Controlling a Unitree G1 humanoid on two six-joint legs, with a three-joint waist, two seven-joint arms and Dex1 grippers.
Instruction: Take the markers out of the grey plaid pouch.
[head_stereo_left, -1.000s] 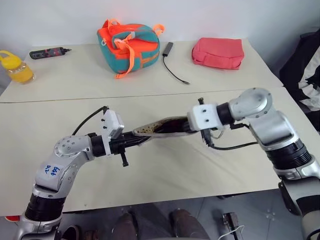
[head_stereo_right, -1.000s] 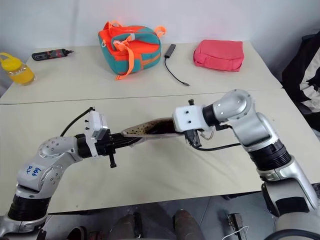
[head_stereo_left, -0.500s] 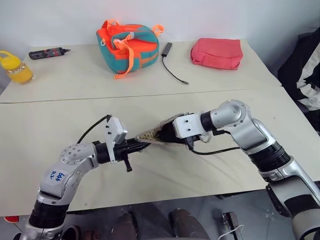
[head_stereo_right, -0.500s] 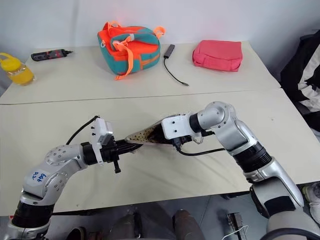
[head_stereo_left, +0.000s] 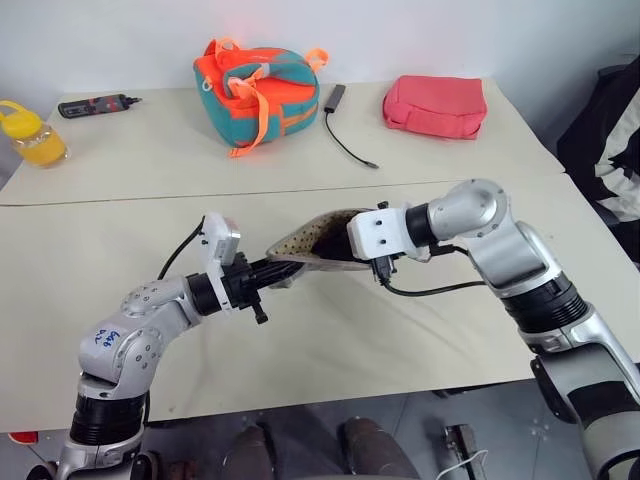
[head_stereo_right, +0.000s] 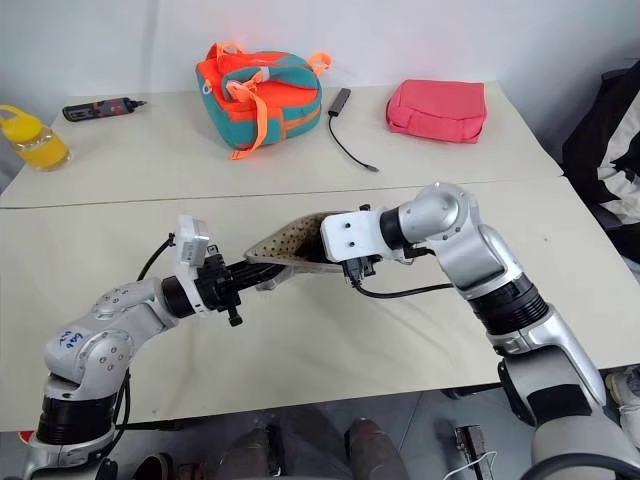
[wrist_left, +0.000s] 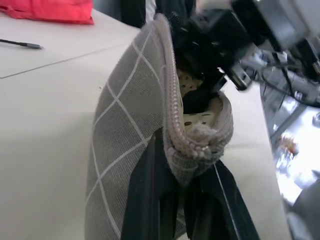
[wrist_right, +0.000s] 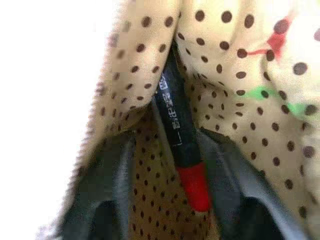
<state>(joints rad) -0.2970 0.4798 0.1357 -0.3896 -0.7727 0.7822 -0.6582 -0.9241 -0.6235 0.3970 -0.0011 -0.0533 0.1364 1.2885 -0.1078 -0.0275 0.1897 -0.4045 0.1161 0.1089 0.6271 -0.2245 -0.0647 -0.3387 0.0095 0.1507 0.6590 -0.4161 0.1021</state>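
1. The left gripper has the pouch pinched tight by one end, zipper edge clamped between its black fingers, holding it up off the table.
2. The right gripper is nose-first in the open mouth from the other end; its fingers stand partly apart inside the dotted lining.
3. And there's a marker — black barrel, red end — lying right between those fingers, its long axis running along the gripper's own line, deeper into the pouch. The fingers flank it; whether they touch it I cannot tell.
4. A smear of green shows off to one side on the lining, likely an ink stain.
5. The right arm is the nearer one for the pull; the left just anchors. My read: close on the barrel, then draw back along the pouch's length.
6. Around them: a pale tabletop, with a teal-and-orange bag, a pink pouch, a cable and a yellow bottle well behind, clear of the action.
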